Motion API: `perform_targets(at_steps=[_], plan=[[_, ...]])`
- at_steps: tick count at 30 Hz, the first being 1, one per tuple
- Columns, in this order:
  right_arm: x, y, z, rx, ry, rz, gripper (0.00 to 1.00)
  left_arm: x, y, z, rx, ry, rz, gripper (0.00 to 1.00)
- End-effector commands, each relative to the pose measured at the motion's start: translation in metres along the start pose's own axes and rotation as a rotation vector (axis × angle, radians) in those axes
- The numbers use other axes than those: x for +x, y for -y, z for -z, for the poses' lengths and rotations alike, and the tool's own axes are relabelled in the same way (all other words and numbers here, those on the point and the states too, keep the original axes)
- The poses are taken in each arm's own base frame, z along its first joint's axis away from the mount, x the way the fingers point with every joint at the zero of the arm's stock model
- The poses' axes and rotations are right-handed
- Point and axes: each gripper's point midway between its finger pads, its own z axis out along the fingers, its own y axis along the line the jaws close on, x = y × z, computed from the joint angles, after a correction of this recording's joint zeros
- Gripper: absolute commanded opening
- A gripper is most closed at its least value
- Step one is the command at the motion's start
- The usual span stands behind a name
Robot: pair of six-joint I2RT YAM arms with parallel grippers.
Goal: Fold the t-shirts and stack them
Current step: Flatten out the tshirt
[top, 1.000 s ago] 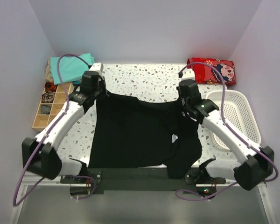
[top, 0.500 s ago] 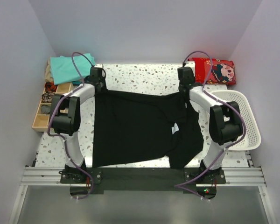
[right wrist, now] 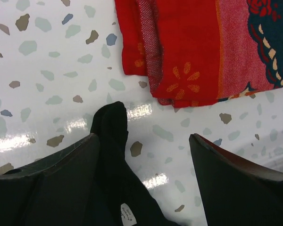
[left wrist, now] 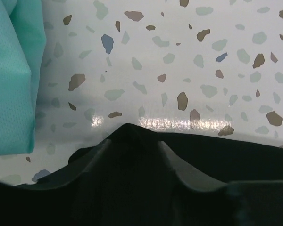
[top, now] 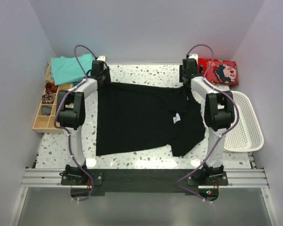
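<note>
The large black t-shirt (top: 137,117) lies spread over the middle of the table, its small white patch (top: 175,118) facing up. Its right side is still folded over and rumpled. My left gripper (top: 99,71) sits at the shirt's far left corner, jaws apart, with a peak of black cloth (left wrist: 129,134) standing between the fingers (left wrist: 179,162). My right gripper (top: 189,69) is at the far right corner, open wide. The shirt's corner (right wrist: 111,125) rests loose against its left finger (right wrist: 61,176). Folded teal t-shirts (top: 68,67) lie at the back left, also visible at the left wrist (left wrist: 12,75).
A red patterned cloth (top: 220,70) lies at the back right, just beyond my right gripper (right wrist: 144,139). A white mesh basket (top: 245,123) stands on the right. On the left is a wooden compartment tray (top: 48,109) with small items.
Both arms have stretched to the table's far side, drawing the shirt's far edge back and flat. Both grippers have gone from shut to apart, letting go of the corners.
</note>
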Motion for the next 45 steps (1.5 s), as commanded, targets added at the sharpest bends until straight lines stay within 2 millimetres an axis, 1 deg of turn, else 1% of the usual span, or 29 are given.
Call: perform_targets(at_steps=[1,2,3,4,5,6,7,8,9,10,11,12,13,14,16,17,20,22,23,28,31,34,36,37,38,40,41,43,45], plan=[[-0.047,0.011,0.037,-0.065,0.07,-0.048,0.81,-0.027,0.004,0.008,0.041,0.088,0.007,0.53],[-0.044,0.01,0.041,-0.081,0.048,-0.059,0.81,-0.036,0.007,0.011,0.056,0.124,0.014,0.54],[-0.03,0.003,0.047,-0.134,-0.019,-0.051,0.8,-0.031,0.008,0.013,0.061,0.115,0.033,0.56],[-0.024,-0.001,0.055,-0.173,-0.044,-0.073,0.79,-0.039,0.01,0.021,0.069,0.137,0.045,0.57],[-0.016,-0.006,0.061,-0.206,-0.066,-0.08,0.78,-0.04,0.012,0.026,0.084,0.145,0.055,0.57],[-0.008,-0.007,0.066,-0.223,-0.096,-0.087,0.77,-0.032,0.014,0.029,0.096,0.131,0.065,0.58],[0.003,-0.01,0.075,-0.26,-0.123,-0.115,0.77,-0.041,0.018,0.04,0.11,0.16,0.07,0.58],[0.009,-0.013,0.079,-0.278,-0.135,-0.121,0.76,-0.039,0.02,0.043,0.114,0.161,0.073,0.59],[0.015,-0.015,0.083,-0.294,-0.15,-0.131,0.75,-0.033,0.021,0.047,0.116,0.151,0.081,0.59],[0.024,-0.016,0.088,-0.311,-0.172,-0.131,0.74,-0.037,0.024,0.054,0.124,0.163,0.082,0.59],[0.03,-0.017,0.089,-0.324,-0.184,-0.133,0.73,-0.027,0.024,0.056,0.123,0.145,0.087,0.59],[0.037,-0.018,0.091,-0.332,-0.209,-0.132,0.71,-0.024,0.031,0.06,0.156,0.141,0.095,0.59],[0.04,-0.018,0.093,-0.335,-0.223,-0.136,0.7,-0.024,0.033,0.065,0.168,0.145,0.1,0.59],[0.046,-0.02,0.092,-0.341,-0.242,-0.136,0.69,-0.009,0.033,0.066,0.174,0.12,0.108,0.58],[0.055,-0.022,0.092,-0.347,-0.27,-0.136,0.67,-0.004,0.039,0.072,0.214,0.12,0.129,0.58],[0.058,-0.023,0.09,-0.344,-0.279,-0.141,0.66,0.009,0.04,0.072,0.223,0.096,0.135,0.58],[0.069,-0.025,0.087,-0.35,-0.313,-0.156,0.62,0.021,0.049,0.075,0.266,0.074,0.148,0.57],[0.078,-0.025,0.083,-0.345,-0.33,-0.167,0.6,0.027,0.053,0.074,0.276,0.058,0.147,0.57],[0.08,-0.025,0.081,-0.347,-0.335,-0.172,0.57,0.028,0.053,0.074,0.278,0.054,0.147,0.56],[0.097,-0.027,0.072,-0.366,-0.377,-0.19,0.52,0.033,0.058,0.073,0.292,0.034,0.138,0.56],[0.101,-0.024,0.07,-0.36,-0.385,-0.195,0.53,0.036,0.059,0.07,0.295,0.026,0.135,0.54],[0.091,-0.018,0.074,-0.357,-0.344,-0.206,0.57,0.045,0.062,0.065,0.31,0.009,0.143,0.5],[0.087,-0.012,0.076,-0.337,-0.334,-0.204,0.58,0.06,0.064,0.061,0.324,-0.028,0.165,0.48],[0.081,-0.009,0.078,-0.327,-0.319,-0.202,0.58,0.065,0.066,0.06,0.332,-0.037,0.175,0.48],[0.072,-0.005,0.083,-0.324,-0.293,-0.208,0.59,0.077,0.065,0.058,0.336,-0.058,0.188,0.46],[0.064,0.001,0.087,-0.312,-0.266,-0.207,0.6,0.087,0.068,0.056,0.353,-0.069,0.225,0.45],[0.056,0.005,0.092,-0.305,-0.246,-0.209,0.61,0.098,0.067,0.055,0.352,-0.087,0.235,0.44],[0.052,0.009,0.096,-0.295,-0.235,-0.204,0.62,0.107,0.067,0.053,0.357,-0.104,0.254,0.44],[0.05,0.018,0.098,-0.258,-0.231,-0.203,0.63,0.12,0.063,0.052,0.338,-0.129,0.256,0.43]])
